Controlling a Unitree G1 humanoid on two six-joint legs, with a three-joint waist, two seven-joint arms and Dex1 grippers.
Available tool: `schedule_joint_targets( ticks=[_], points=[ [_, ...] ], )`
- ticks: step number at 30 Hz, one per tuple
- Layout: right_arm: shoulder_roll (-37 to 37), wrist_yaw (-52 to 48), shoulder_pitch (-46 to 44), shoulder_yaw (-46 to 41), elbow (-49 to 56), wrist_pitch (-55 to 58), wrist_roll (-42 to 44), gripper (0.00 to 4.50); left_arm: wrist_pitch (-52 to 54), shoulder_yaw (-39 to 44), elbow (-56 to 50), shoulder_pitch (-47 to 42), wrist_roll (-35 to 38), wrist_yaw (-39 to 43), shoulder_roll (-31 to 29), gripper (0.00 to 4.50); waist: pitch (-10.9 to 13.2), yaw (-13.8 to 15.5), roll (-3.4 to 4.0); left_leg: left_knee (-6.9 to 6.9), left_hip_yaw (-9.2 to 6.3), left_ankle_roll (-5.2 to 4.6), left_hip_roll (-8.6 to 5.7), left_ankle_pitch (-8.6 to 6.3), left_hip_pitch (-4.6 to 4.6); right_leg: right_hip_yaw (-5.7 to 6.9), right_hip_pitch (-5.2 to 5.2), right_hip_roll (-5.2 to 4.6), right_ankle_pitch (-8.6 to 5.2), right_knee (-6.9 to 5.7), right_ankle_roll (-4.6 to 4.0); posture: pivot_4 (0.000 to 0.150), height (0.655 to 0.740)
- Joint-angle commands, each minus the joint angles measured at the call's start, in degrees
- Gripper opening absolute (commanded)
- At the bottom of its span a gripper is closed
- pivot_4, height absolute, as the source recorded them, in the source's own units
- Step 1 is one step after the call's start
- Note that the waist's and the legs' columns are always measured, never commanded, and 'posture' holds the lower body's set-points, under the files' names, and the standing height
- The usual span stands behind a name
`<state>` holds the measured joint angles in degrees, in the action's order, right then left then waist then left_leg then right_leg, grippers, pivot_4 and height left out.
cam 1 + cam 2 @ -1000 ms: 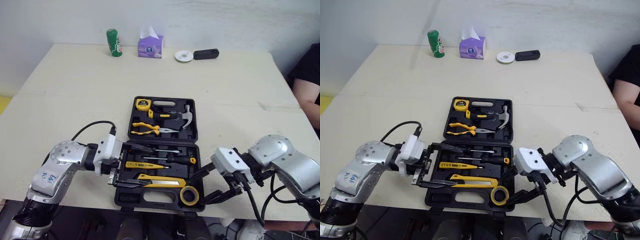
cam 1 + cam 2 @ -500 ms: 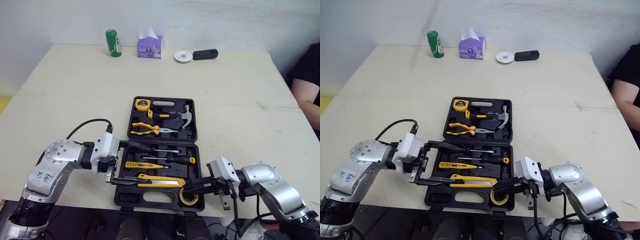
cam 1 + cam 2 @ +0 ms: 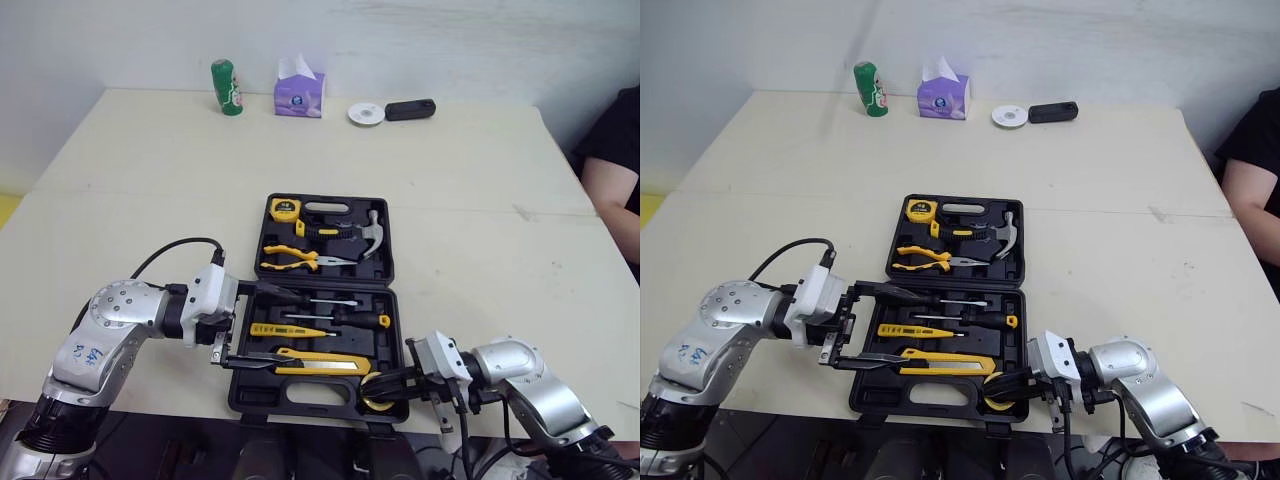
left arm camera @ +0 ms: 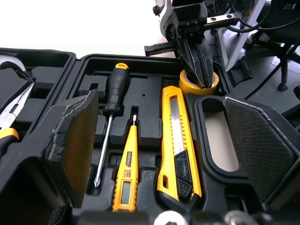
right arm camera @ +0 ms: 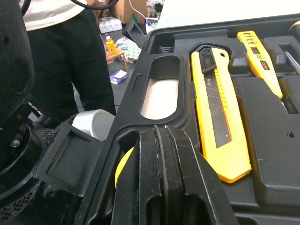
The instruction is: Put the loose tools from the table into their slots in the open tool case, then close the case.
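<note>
The black tool case (image 3: pixel 330 197) lies open on the table. Its far half holds a tape measure (image 3: pixel 286 208), pliers (image 3: pixel 290 258) and a hammer (image 3: pixel 372 232). In the near half lie two screwdrivers (image 3: pixel 350 318), a yellow tester pen (image 3: pixel 285 329), a utility knife (image 3: pixel 315 358) and a yellow tape roll (image 4: pixel 186 83). My left gripper (image 3: pixel 262 328) is open, its fingers reaching over the near half's left edge. My right gripper (image 4: pixel 202 79) is shut at the case's near right corner, with its tips in the tape roll's hole.
Along the table's far edge stand a green bottle (image 3: pixel 227 86), a purple tissue pack (image 3: pixel 300 92), a white disc (image 3: pixel 366 113) and a black device (image 3: pixel 410 108). A person in black (image 3: pixel 612 150) sits at the right edge.
My right gripper went from open beside the tape roll to shut at it, and the arm sank toward the table's near edge. The left arm barely shifted.
</note>
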<state>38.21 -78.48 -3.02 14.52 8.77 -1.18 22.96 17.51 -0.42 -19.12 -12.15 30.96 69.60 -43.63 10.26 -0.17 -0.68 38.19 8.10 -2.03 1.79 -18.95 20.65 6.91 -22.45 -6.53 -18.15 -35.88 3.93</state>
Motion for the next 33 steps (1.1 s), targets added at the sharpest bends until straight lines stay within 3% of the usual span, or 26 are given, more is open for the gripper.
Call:
schedule_joint_targets(
  ticks=[1,6,13,20,27,33],
  points=[
    [2.4,-0.8,2.7,4.0,-10.9,-6.1,-9.9,0.14,-0.2,1.3,-0.8,-0.3,0.5,0.8,-1.3,4.5,-0.1,0.0,-0.18,-0.07,0.0,0.02,0.0,-0.02,-0.23,-0.02,0.19,0.0,0.0,0.03,-0.01,0.15,0.74],
    [3.4,2.1,1.0,6.5,-14.1,-10.3,-14.7,0.14,0.7,1.9,-0.6,-0.3,1.2,0.8,-2.1,4.5,-0.6,0.0,-0.57,-0.15,-0.11,0.29,0.05,-0.46,-0.76,-0.01,0.8,-0.01,-0.01,0.3,-0.02,0.15,0.74],
    [2.9,2.9,-1.6,8.1,-11.2,-7.8,-12.3,0.14,2.6,2.1,-2.0,1.5,3.1,0.6,-1.6,4.5,-0.8,-0.3,-0.86,-0.24,-0.11,0.51,0.11,-0.57,-1.07,-0.05,1.0,-0.01,-0.08,0.31,-0.13,0.15,0.74],
    [4.4,1.1,-0.3,6.9,-6.2,-4.1,-7.5,0.14,5.1,-0.3,-6.1,3.0,4.2,3.7,-3.7,4.5,-0.8,0.1,-0.58,-0.44,-0.11,0.59,0.14,-0.52,-1.11,-0.05,0.94,-0.02,-0.15,0.3,-0.26,0.15,0.74],
    [5.4,-1.7,-2.5,2.2,-4.9,-2.3,-1.4,0.14,3.5,-0.4,-4.3,2.7,2.4,2.1,-1.8,4.5,-0.3,0.2,0.06,-0.47,-0.12,0.37,0.08,-0.45,-0.93,-0.05,0.83,-0.04,-0.13,0.38,-0.23,0.15,0.74],
    [12.3,3.9,1.8,-10.4,9.6,9.0,10.0,0.14,-0.6,4.8,1.3,2.0,1.2,-1.0,-0.4,4.5,-0.1,1.1,0.39,-0.24,-0.25,0.06,-0.03,-0.36,-0.31,-0.03,0.36,-0.13,-0.05,0.37,-0.09,0.15,0.74]
  ],
)
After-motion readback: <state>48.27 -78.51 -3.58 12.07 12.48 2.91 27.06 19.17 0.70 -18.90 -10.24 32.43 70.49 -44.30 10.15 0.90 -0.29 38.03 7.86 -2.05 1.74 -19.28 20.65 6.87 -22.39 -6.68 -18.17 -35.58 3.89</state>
